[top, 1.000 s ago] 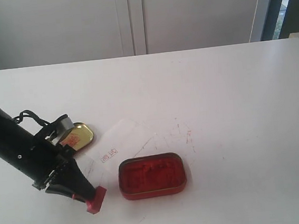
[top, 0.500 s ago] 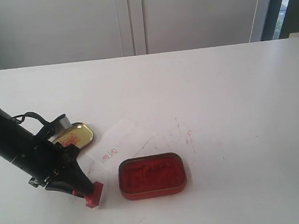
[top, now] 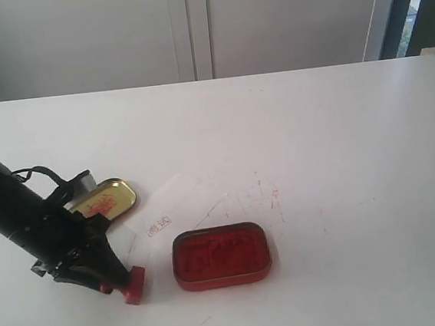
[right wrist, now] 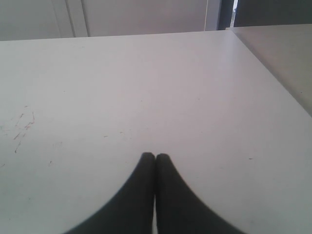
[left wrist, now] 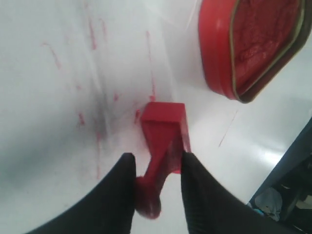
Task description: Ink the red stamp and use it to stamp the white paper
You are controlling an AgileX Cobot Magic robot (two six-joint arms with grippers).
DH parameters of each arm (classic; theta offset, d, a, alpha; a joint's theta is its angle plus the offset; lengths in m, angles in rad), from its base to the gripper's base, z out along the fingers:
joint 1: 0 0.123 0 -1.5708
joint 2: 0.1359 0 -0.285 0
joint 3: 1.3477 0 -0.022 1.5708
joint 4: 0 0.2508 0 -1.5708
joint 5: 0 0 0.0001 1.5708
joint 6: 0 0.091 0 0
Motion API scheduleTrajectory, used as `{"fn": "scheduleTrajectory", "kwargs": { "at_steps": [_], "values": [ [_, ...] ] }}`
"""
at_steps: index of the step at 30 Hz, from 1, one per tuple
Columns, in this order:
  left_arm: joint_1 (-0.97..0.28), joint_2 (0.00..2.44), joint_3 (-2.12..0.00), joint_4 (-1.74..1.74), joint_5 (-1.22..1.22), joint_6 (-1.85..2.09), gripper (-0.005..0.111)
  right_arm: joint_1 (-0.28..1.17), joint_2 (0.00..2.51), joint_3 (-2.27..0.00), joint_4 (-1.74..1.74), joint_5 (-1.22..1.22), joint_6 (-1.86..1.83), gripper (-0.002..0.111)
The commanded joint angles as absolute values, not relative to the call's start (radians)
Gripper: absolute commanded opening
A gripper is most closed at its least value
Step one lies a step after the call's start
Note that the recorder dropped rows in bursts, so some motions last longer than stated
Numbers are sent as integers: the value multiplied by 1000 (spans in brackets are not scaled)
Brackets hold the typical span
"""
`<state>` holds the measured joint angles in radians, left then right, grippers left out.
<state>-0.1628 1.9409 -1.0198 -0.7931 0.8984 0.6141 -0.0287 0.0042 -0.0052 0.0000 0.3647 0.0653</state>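
The red stamp (top: 135, 284) rests on the white table just left of the open tin of red ink paste (top: 221, 255). In the left wrist view the red stamp (left wrist: 164, 131) lies between the fingers of my left gripper (left wrist: 157, 157); its knob leans on one finger and a gap shows at the other, so the jaws stand open around it. In the exterior view my left gripper (top: 112, 283) sits low at the stamp's handle. The white paper (top: 181, 203) lies behind the tin with a small red imprint (top: 159, 227). My right gripper (right wrist: 155, 156) is shut over bare table, holding nothing.
A gold tin lid (top: 105, 198) lies behind my left arm, beside the paper. Red scratch marks (top: 271, 196) streak the tabletop right of the paper. The ink tin (left wrist: 253, 44) is close to the stamp in the left wrist view.
My left gripper drew back to the left and sank, setting the stamp down on the table. Its jaws then widened off the handle.
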Motion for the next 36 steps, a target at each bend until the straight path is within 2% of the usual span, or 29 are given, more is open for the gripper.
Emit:
{"fn": "scheduleTrajectory", "kwargs": {
  "at_steps": [1, 10, 19, 21, 24, 32, 36],
  "values": [
    [-123, 1930, -1013, -744, 954, 583, 38, -30, 0, 0, 0, 351, 65, 0],
    [-49, 1888, -1013, -688, 969, 564, 37, -30, 0, 0, 0, 351, 65, 0],
    [-46, 1743, -1013, -669, 931, 555, 36, -30, 0, 0, 0, 351, 65, 0],
    [-46, 1721, -1013, -669, 910, 555, 29, -30, 0, 0, 0, 351, 65, 0],
    [-46, 1681, -1013, -674, 879, 553, 0, -30, 0, 0, 0, 351, 65, 0],
    [-46, 1662, -1007, -667, 816, 473, 0, -30, 0, 0, 0, 351, 65, 0],
    [-65, 1626, -1007, -525, 753, 351, 0, -30, 0, 0, 0, 351, 65, 0]
  ]
}}
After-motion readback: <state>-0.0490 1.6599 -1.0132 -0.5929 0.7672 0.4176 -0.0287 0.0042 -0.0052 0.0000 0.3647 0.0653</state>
